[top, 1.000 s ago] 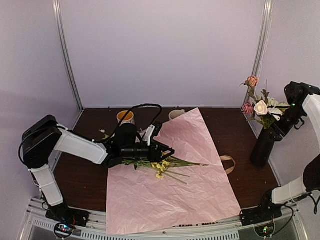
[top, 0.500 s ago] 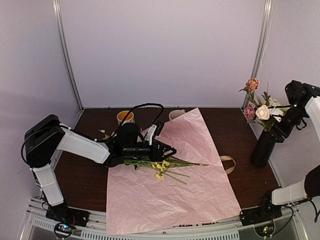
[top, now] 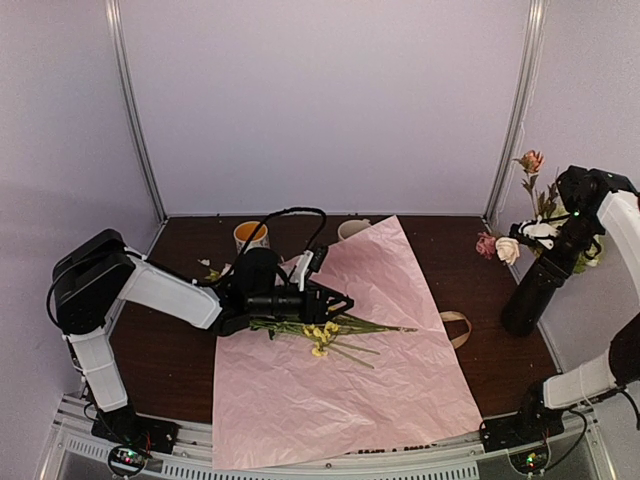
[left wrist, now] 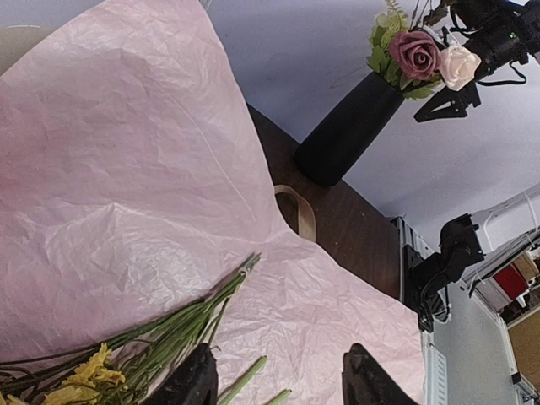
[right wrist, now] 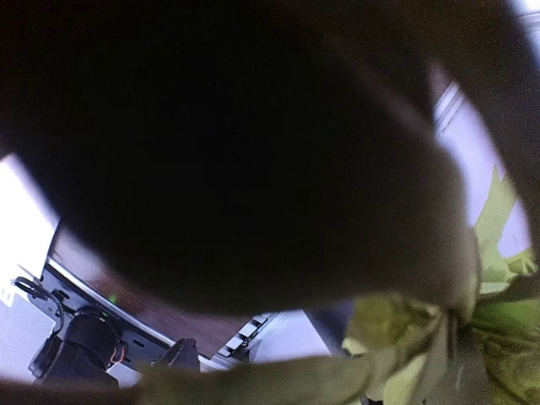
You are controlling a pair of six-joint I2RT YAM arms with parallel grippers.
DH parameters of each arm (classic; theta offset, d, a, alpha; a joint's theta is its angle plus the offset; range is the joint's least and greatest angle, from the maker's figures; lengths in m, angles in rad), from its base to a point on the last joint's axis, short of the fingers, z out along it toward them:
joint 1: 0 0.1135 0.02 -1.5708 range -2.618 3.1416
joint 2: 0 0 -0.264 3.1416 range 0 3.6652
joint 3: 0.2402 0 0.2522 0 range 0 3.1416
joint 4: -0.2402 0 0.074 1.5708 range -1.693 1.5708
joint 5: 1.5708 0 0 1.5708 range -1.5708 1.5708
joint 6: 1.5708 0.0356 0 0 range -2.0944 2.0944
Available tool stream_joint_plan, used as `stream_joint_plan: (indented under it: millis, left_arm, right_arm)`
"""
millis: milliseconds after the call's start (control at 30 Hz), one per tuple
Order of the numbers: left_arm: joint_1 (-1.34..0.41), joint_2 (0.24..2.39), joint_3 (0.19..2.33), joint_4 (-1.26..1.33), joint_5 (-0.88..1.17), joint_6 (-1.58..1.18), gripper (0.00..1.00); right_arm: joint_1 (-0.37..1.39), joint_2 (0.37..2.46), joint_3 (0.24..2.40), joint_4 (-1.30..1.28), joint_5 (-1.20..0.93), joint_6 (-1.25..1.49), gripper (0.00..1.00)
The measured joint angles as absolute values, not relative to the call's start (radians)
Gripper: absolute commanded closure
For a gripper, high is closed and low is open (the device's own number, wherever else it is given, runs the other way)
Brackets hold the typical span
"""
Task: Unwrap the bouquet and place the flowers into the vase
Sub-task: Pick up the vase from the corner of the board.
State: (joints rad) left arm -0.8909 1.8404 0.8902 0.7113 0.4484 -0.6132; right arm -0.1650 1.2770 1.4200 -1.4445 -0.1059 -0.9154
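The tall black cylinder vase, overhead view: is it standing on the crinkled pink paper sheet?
No, the tall black cylinder vase stands on the dark brown table, apart from the crinkled pink paper sheet.

A dark brown wooden table (top: 500, 365) fills the floor of a small booth. Behind the table stands a plain back wall (top: 330, 100), pale lilac-white and smooth. To the left of the table a side wall (top: 60, 130) of the same colour angles in, and another side wall (top: 590, 90) closes the table's right. Where these panels meet, behind the table's two far corners, thin metal posts rise: a left post (top: 135, 110) and a right post (top: 515, 100). Along the table's near edge runs a slotted metal rail (top: 300, 468). The light is soft and even, with a faint lilac cast. Beyond the table's right end, the left wrist view shows a grey surface (left wrist: 472, 354).
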Motion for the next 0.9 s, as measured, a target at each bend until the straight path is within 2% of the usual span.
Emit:
stream_joint_plan:
  millis: [100,167,467,600,900]
  left_arm:
    - [-0.891,1.840,0.889,0.712,0.448,-0.619,0.47]
    - [-0.891,1.840,0.890,0.713,0.447,-0.621,0.47]
    - [-0.891,1.840,0.889,0.713,0.446,-0.630,0.48]
    - [-0.891,1.840,0.888,0.713,0.446,-0.633,0.47]
    - [-0.891,1.840,0.888,0.709,0.449,-0.635,0.48]
  right_arm:
    - [-0.163,1.285,1.409,-1.429,-0.090,-0.908,0.36]
    - [-0.163,1.295,1.400,-1.414,-0.079,-0.897,0.40]
    - [-0.162,1.331,1.378,-1.373,-0.051,-0.874,0.78]
    - [-0.156,1.329,1.422,-1.390,-0.070,-0.870,1.00]
    - [-0.094,1.373,1.546,-1.427,-0.140,-0.902,1.00]
